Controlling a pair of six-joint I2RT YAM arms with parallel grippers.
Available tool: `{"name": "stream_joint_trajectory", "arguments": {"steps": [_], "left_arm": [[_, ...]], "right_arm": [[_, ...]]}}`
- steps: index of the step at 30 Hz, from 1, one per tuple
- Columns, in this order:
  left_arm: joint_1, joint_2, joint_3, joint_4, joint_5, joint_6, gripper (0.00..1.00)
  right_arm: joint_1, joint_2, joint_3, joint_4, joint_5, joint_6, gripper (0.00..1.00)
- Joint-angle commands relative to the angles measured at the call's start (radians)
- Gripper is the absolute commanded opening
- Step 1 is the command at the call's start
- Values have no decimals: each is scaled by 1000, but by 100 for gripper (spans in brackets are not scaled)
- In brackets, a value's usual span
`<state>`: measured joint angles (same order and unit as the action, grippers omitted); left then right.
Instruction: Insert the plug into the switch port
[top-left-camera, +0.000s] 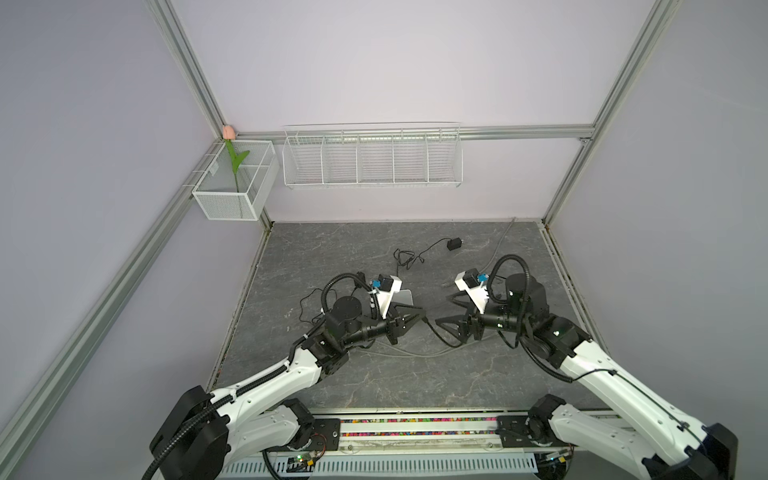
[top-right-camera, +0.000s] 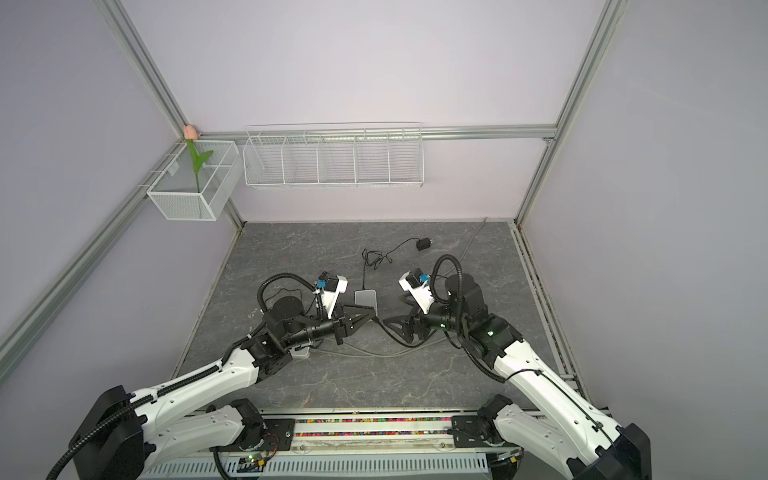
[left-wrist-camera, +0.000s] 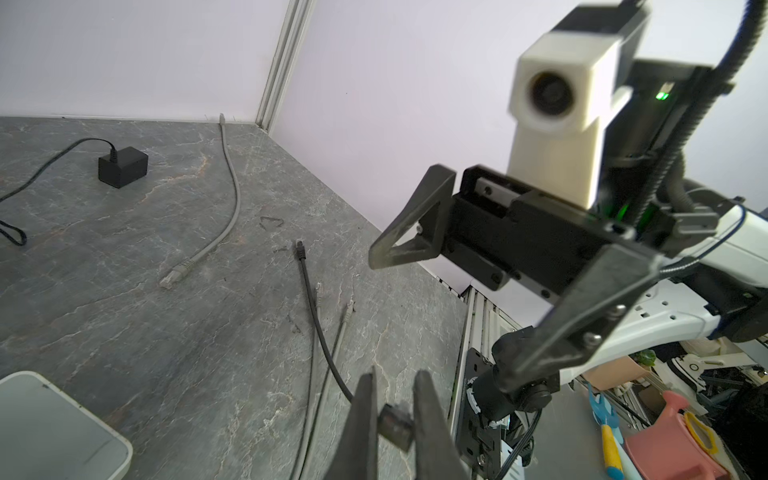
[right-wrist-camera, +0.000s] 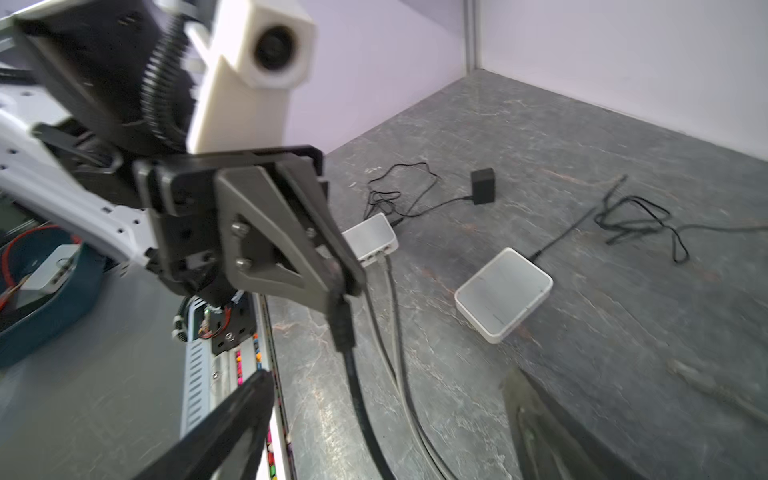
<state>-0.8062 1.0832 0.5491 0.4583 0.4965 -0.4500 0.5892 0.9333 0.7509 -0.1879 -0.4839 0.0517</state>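
Along the bottom edge of both top views a slotted rail (top-left-camera: 374, 463) and the two arm bases are seen, cut off by the frame. Beyond them a dark grey, marble-veined counter (top-left-camera: 374, 382) is laid, enclosed by pale lilac wall panels set in aluminium framing.

At mid-frame the left pincer (left-wrist-camera: 395, 390) is clamped on the plug (left-wrist-camera: 395, 424) of a black cable (left-wrist-camera: 320, 328). The plug is held above the counter between the two arms, apart from the switch, and the cable is draped down onto the surface. Just to the right, the right pincer (top-left-camera: 440, 309) is held with its jaws wide apart and nothing between them.

The switch (right-wrist-camera: 370, 241) is set on the counter near the left arm. In the right wrist view it is partly covered by the left pincer, and two grey cables are run to its front. Its ports are too blurred to be counted. In a top view only a white corner of the switch (top-right-camera: 301, 354) is shown beneath the left arm. A flat white box (top-right-camera: 365, 298) is laid just behind the left pincer.

Farther back, a black power adapter (top-left-camera: 454, 243) with a thin tangled lead is placed on the counter. On the back wall a white wire rack (top-left-camera: 372, 160) is hung. At the upper left a mesh basket (top-left-camera: 232, 187) with an artificial tulip (top-left-camera: 227, 132) is mounted.
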Motion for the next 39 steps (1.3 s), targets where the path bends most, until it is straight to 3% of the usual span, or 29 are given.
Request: {"name": "stream_joint_trajectory", "arguments": {"steps": [1, 3, 8, 12, 17, 27, 33, 39], "left_arm": [[-5, -20, 0, 1, 9, 27, 0], [-5, -23, 5, -12, 8, 30, 0], [-5, -25, 9, -15, 10, 30, 0], [-5, -20, 15, -18, 17, 33, 0], [-5, -17, 15, -8, 27, 32, 0], [-5, -21, 20, -16, 37, 33, 0], [-5, -13, 23, -6, 43, 27, 0], [-5, -23, 20, -14, 40, 27, 0]], "right_arm": [[-1, -22, -86, 131, 14, 79, 89], [-2, -34, -86, 121, 36, 145, 89], [2, -33, -55, 72, 33, 89, 92], [10, -31, -27, 15, -87, -1, 100], [43, 16, 15, -64, -151, -121, 85], [58, 91, 84, -135, -99, -195, 66], [80, 140, 112, -137, -120, -202, 49], [96, 168, 119, -125, -111, -212, 47]]}}
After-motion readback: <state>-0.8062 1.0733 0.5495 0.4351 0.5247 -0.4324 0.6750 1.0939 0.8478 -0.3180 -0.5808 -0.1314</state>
